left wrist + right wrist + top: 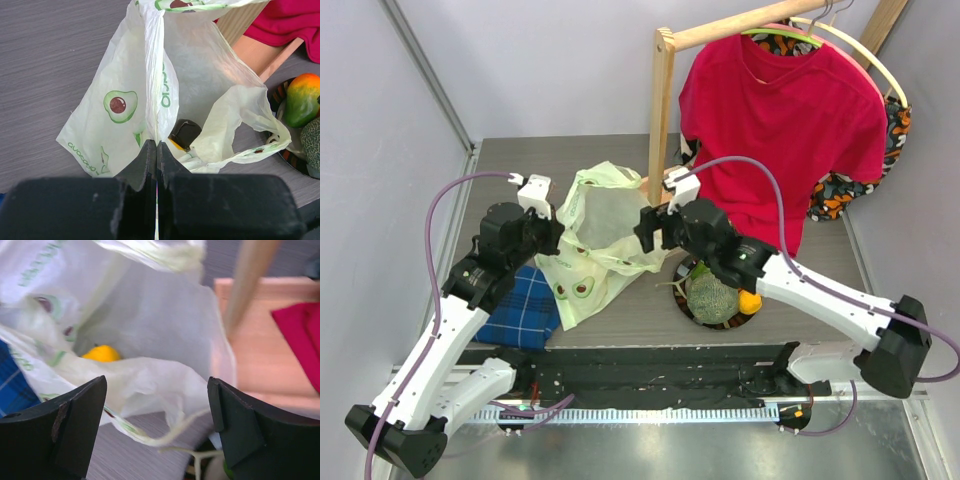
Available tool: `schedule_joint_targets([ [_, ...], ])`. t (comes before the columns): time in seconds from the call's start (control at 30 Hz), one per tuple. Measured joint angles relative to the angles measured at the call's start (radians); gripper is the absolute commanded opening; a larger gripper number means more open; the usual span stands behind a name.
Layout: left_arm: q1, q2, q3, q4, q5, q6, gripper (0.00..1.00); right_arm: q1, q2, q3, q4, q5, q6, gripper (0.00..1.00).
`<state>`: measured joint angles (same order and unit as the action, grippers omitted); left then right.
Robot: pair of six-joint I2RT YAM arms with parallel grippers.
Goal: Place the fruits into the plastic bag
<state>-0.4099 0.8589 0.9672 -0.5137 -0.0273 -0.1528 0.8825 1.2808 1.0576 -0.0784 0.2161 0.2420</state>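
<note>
We see the left gripper pinched shut on a fold of the bag, which stands with its mouth raised just left of centre in the top view. The right gripper hangs at the bag's right rim with its jaws spread wide and gripping nothing; loose plastic shows beyond them. Inside the bag we make out a dark piece and a yellow piece. The melon sits on the plate right of the bag, below centre, with a green-and-orange fruit just beside it. A cloth lies at the bag's lower left edge. A shirt hangs from the rack at upper right.
</note>
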Motion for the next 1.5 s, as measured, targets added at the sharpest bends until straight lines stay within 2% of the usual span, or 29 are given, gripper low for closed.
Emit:
schedule_joint_targets([
  [0.17, 0.000, 0.000, 0.000, 0.000, 0.000, 0.000, 0.00, -0.070, -0.044, -0.003, -0.228, 0.143, 0.055, 0.91],
  [0.3, 0.000, 0.000, 0.000, 0.000, 0.000, 0.000, 0.00, -0.190, -0.060, -0.042, -0.385, 0.160, 0.110, 0.98],
  [0.53, 0.000, 0.000, 0.000, 0.000, 0.000, 0.000, 0.00, -0.454, -0.176, -0.179, -0.517, 0.137, 0.173, 0.99],
  [0.63, 0.000, 0.000, 0.000, 0.000, 0.001, 0.000, 0.00, -0.557, -0.182, -0.208, -0.529, 0.120, 0.181, 0.97],
  [0.8, 0.000, -0.007, -0.001, 0.000, 0.001, 0.000, 0.00, -0.645, -0.161, -0.253, -0.535, 0.076, 0.179, 0.86],
  [1.03, 0.000, -0.011, -0.001, 0.000, 0.001, 0.000, 0.00, -0.684, -0.162, -0.315, -0.521, -0.014, 0.172, 0.76],
  [1.3, 0.000, -0.011, -0.001, 0.000, 0.001, -0.001, 0.00, -0.689, -0.203, -0.328, -0.510, -0.077, 0.157, 0.74],
  [1.5, 0.000, -0.011, -0.001, 0.000, 0.002, -0.001, 0.00, -0.690, -0.203, -0.344, -0.499, -0.108, 0.157, 0.68],
])
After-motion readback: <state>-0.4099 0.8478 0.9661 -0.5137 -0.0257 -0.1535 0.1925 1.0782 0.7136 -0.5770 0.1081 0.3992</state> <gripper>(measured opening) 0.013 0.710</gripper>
